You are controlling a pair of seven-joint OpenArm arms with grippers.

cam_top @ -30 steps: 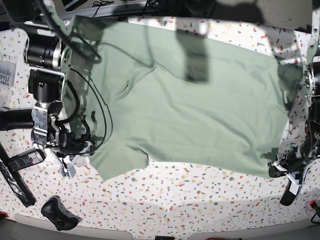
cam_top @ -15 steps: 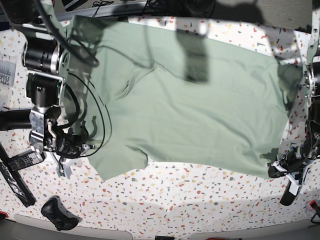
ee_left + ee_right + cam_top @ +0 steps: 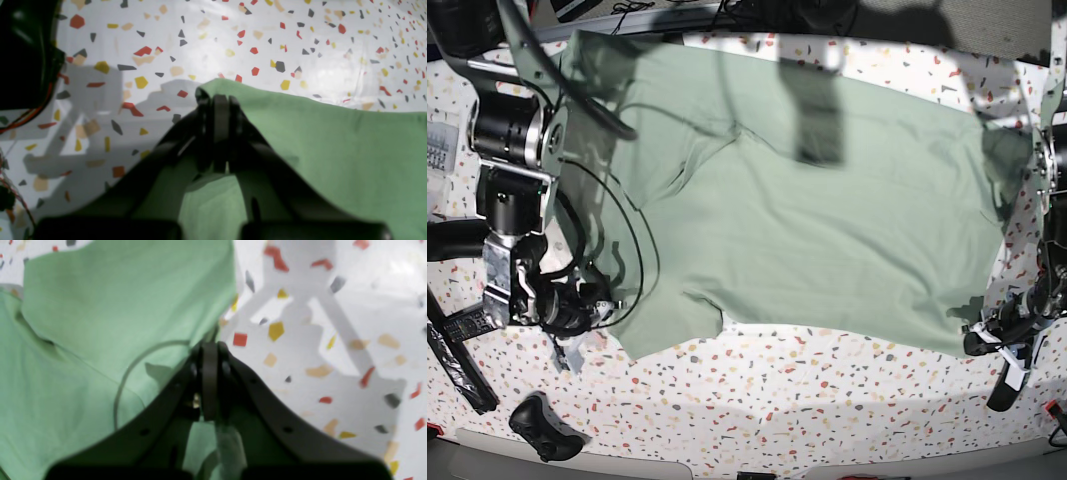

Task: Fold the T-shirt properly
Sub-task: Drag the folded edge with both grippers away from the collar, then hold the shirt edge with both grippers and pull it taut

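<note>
my right hand (image 3: 210, 355) has just clamped shut at the sleeve edge of the shirt (image 3: 827, 210); a second ago its jaws stood apart beside that sleeve, and the arm has slid a little toward me along the counter (image 3: 807, 390) since then. in the right wrist view the jaws are pressed together right where the green hem meets the speckled top, but i can't say for certain how much cloth sits between them; a pale strip hangs below the jaws and looks like fabric. a thin cable loops across the sleeve just beside the hand.

my left hand (image 3: 218, 100) hasn't changed: jaws closed, pinching the raised hem corner at the other end of the near edge, with the cloth peaking up over the fingertips.

the shirt lies spread flat across the counter, collar end toward the right arm's side, bottom hem toward the left arm's side, and one fold is already made.

my read: with both near corners now taken, i'm set up to straighten the cloth, pulling it toward the near side of the counter with my right hand and then letting go. before i pull, i'd check that the right hand really has cloth, since a thin bite at the hem could slip, and that the cable won't drag on the sleeve.
</note>
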